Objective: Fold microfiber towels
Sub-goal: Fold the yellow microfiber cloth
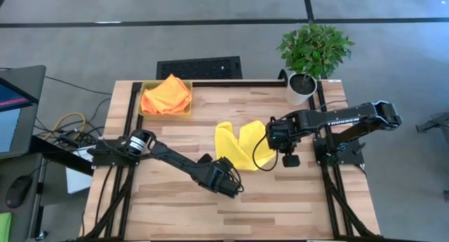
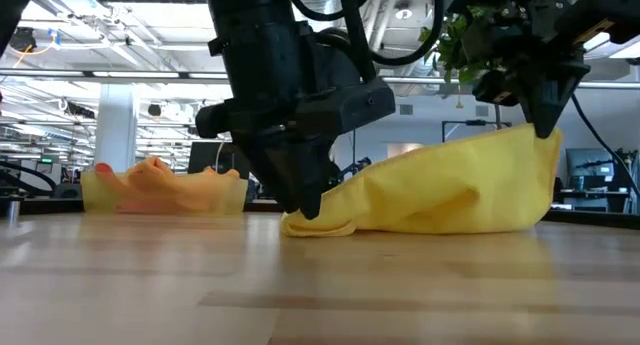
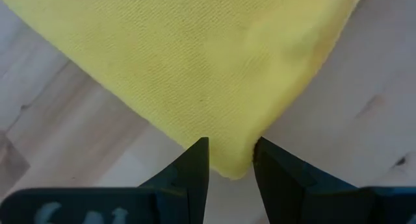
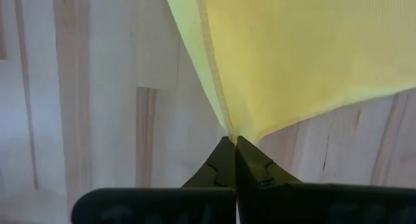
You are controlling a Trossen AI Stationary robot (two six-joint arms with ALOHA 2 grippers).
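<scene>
A yellow microfiber towel (image 1: 242, 140) lies rumpled in the middle of the table, its right part lifted. My right gripper (image 4: 234, 145) is shut on that raised part (image 2: 530, 145). My left gripper (image 3: 231, 160) stands open at the towel's near left corner (image 2: 300, 225), one finger on each side of it, low over the wood. Whether those fingers touch the cloth I cannot tell. Orange towels (image 1: 166, 95) lie heaped in a translucent yellow bin (image 1: 146, 111) at the far left. My right gripper pinches a corner of the yellow towel (image 4: 235, 130) between its two shut fingers, coming from above and pointing down. The cloth hangs from the fingertips and slopes down to the left. The rest of the towel (image 2: 420, 210) lies on the table.
A potted plant (image 1: 309, 59) stands at the far right corner. The bin (image 2: 100, 193) with orange cloth sits far left. Bare wood (image 1: 280, 207) stretches along the near edge.
</scene>
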